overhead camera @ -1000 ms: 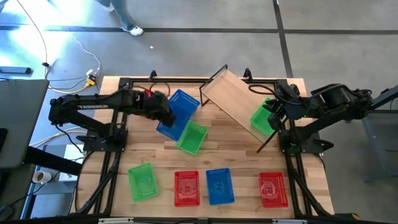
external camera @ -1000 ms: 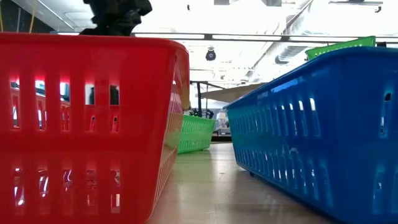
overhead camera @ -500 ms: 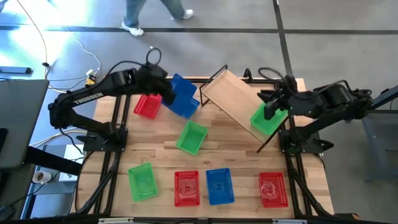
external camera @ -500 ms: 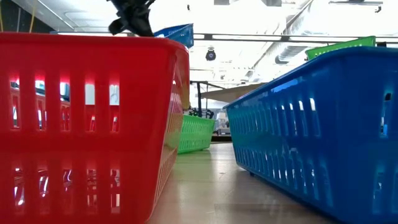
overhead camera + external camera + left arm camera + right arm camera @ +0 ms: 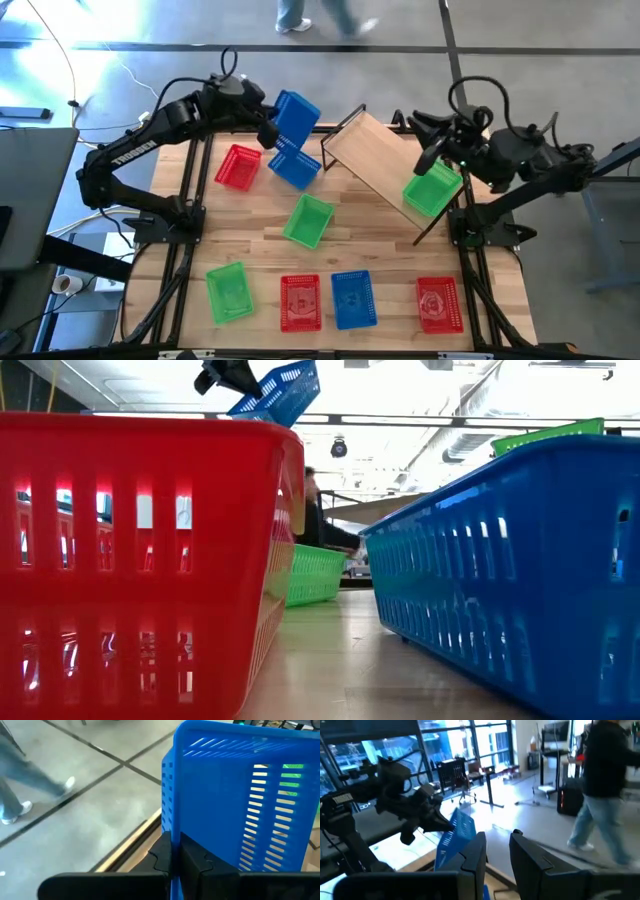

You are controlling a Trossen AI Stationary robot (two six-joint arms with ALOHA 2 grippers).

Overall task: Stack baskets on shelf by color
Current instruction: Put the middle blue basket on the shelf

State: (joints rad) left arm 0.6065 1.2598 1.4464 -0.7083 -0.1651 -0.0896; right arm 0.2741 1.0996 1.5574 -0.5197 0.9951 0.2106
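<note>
1. Your left gripper [image 5: 270,128] is up at the far-left part of the table [image 5: 380,262], clenched on the wall of a blue basket [image 5: 294,116]. The left wrist view shows the two fingers [image 5: 165,852] pinching that blue wall edge-on, and the low view shows the basket tilted and lifted above the table.
2. A second blue basket [image 5: 296,167] lies on the table just below the held one. A red basket [image 5: 238,167] sits beside it to the left.
3. Your right gripper [image 5: 432,160] is at the far-right side, above the near end of the shelf [image 5: 372,160]. In the right wrist view its fingers [image 5: 476,851] stand slightly apart with nothing seen between them. They do not touch the green basket [image 5: 432,190] well below.
4. The shelf lies diagonally across the far middle of the table, its wooden plank facing up, with that green basket at its lower right end.
5. Another green basket [image 5: 308,220] rests tilted at the table's centre.
6. Along the near edge you have a row of four: a green one [image 5: 228,291], a red one [image 5: 301,302], a blue one [image 5: 352,299] and another red one [image 5: 438,304].
7. A person [image 5: 602,785] walks on the floor beyond the table.
</note>
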